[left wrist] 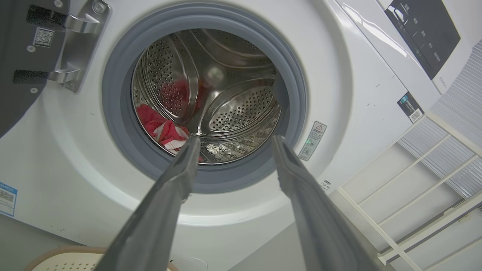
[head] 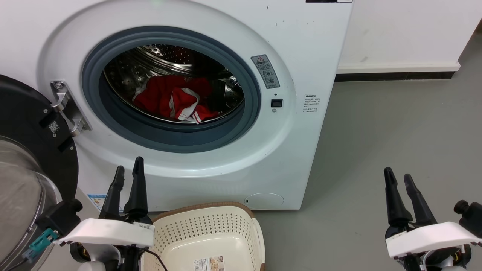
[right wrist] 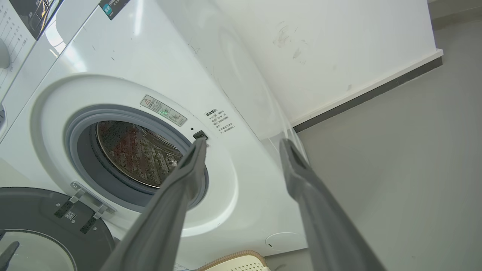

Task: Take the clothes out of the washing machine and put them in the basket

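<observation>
Red clothes with white panels lie bunched on the bottom of the steel drum inside the washing machine, just behind its grey porthole rim. The machine's black-framed door stands swung open at its left. The basket sits on the floor against the machine's front, below the porthole. The left gripper hangs before the machine, under the porthole's lower left and just beside the basket, its jaws parted and holding nothing. The clothes lie well apart from it, up inside the drum. The right gripper hangs past the machine's right side over the floor, jaws likewise parted and empty.
</observation>
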{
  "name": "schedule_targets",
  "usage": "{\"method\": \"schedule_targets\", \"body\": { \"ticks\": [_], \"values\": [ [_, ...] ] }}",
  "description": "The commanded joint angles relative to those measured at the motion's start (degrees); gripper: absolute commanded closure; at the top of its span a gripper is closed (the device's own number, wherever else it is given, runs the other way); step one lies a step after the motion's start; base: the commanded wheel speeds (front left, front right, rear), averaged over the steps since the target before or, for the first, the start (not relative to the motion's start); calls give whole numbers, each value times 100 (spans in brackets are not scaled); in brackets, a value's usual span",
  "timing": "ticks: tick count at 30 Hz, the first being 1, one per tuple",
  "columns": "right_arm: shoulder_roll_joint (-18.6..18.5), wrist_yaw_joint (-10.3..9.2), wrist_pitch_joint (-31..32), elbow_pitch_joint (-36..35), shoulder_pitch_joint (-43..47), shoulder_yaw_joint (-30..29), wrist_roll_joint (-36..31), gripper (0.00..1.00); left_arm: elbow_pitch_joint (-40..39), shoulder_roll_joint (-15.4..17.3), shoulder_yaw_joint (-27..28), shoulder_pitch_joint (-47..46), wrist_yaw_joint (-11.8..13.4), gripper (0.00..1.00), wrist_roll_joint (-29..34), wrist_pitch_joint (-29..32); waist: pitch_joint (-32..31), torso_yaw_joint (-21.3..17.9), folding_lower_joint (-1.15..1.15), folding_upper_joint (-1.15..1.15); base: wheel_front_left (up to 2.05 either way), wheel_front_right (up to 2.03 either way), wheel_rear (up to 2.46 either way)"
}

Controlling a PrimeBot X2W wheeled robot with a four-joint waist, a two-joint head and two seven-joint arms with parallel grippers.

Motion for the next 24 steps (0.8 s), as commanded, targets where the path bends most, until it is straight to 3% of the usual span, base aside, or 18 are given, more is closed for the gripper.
{"method": "schedule_targets", "body": {
  "ticks": [1, 10, 24],
  "values": [
    [-29, 2, -42, -97, 4, 42, -301, 0, -145, 66, -46, -17, 39, 0, 297, -67, 3, 2, 0, 0, 0, 0, 0],
    [-32, 1, 29, -69, 61, 32, -1019, 0, -237, 216, -315, 24, 261, 0, 1084, -206, 13, 11, 0, 0, 0, 0, 0],
    [-36, 1, -32, -251, 126, 3, -1979, 0, -185, 552, -859, 67, 848, 0, 2030, -420, 3, 32, 0, 0, 0, 0, 0]
  ]
}}
